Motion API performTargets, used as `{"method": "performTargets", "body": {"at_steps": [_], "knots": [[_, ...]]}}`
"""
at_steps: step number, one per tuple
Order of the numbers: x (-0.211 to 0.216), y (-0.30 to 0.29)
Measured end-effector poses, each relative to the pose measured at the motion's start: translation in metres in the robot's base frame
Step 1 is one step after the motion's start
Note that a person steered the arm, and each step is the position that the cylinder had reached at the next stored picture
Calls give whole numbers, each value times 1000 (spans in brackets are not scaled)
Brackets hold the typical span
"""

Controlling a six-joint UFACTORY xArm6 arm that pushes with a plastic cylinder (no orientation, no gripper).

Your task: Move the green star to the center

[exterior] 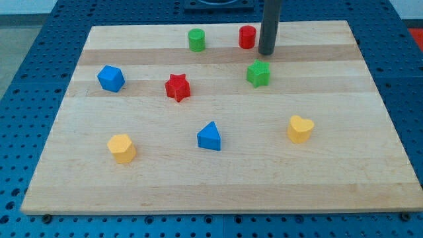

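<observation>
The green star [258, 73] lies on the wooden board [218, 178], right of the middle and toward the view's top. My tip [266, 52] stands just above the star toward the view's top, a small gap away, slightly to its right. The red cylinder [247, 37] is right beside the rod on its left.
A green cylinder [196, 39] stands at the top middle. A red star [177, 87] lies left of the green star. A blue block [111, 78] is at the left. A blue triangle [209, 136], a yellow block [122, 148] and a yellow heart [300, 129] lie lower down.
</observation>
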State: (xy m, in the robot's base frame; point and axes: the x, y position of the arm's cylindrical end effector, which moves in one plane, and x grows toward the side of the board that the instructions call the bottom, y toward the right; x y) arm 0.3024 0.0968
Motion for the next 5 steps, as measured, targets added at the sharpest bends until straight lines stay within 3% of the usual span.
{"method": "performTargets", "body": {"at_steps": [2, 5], "knots": [[85, 0], [151, 6]]}}
